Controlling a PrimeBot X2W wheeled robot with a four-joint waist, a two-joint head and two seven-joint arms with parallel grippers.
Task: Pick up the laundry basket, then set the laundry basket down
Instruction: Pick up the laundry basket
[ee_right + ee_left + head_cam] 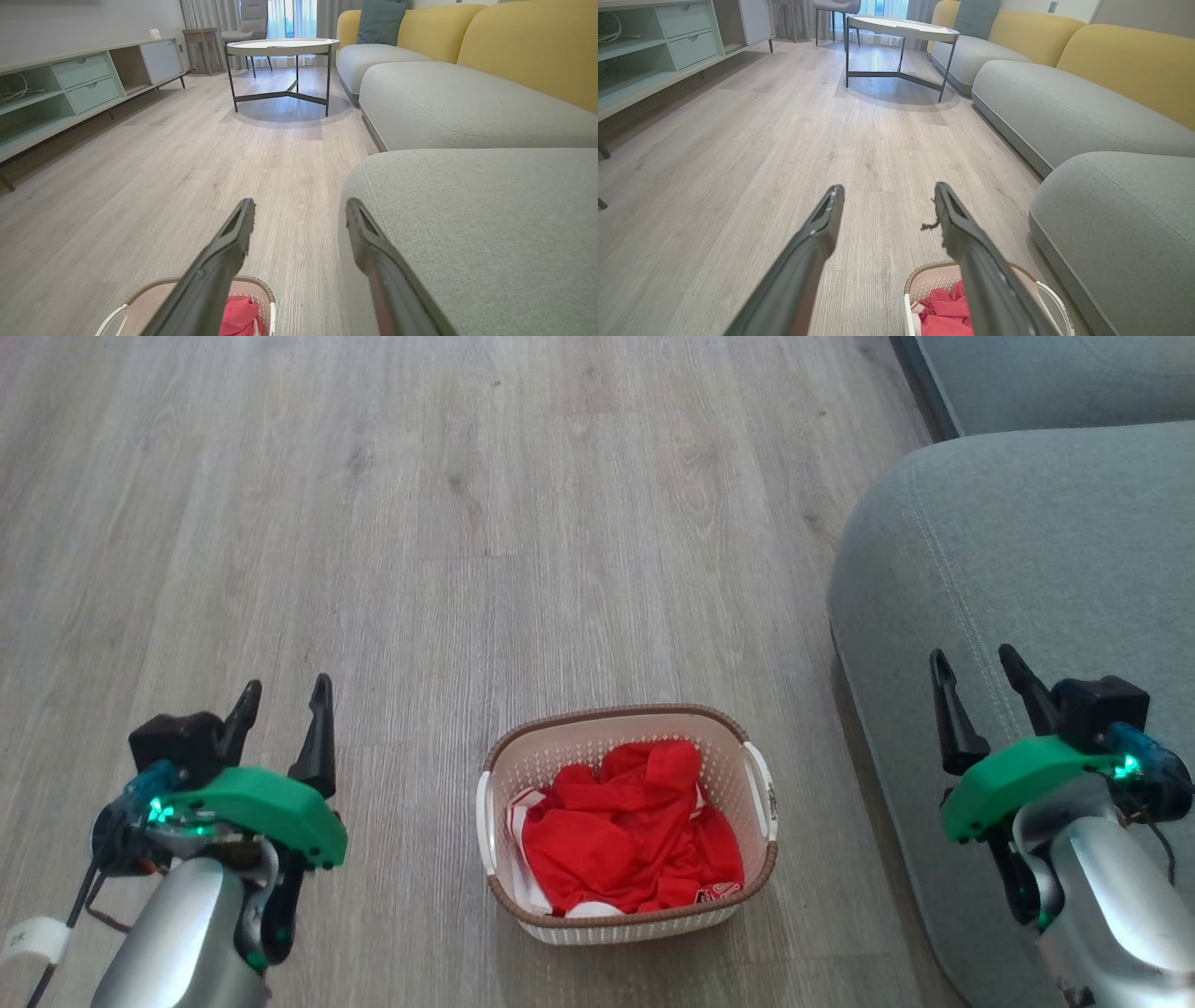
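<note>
While the laundry basket (607,714) sits on the floor (467,523) at lower centre, holding red clothes (635,831), the left gripper (286,687) and right gripper (973,656) hang wide open, well apart on either side; each should likely lower to its nearest white handle (483,821) and close together, so the lift is level.
</note>
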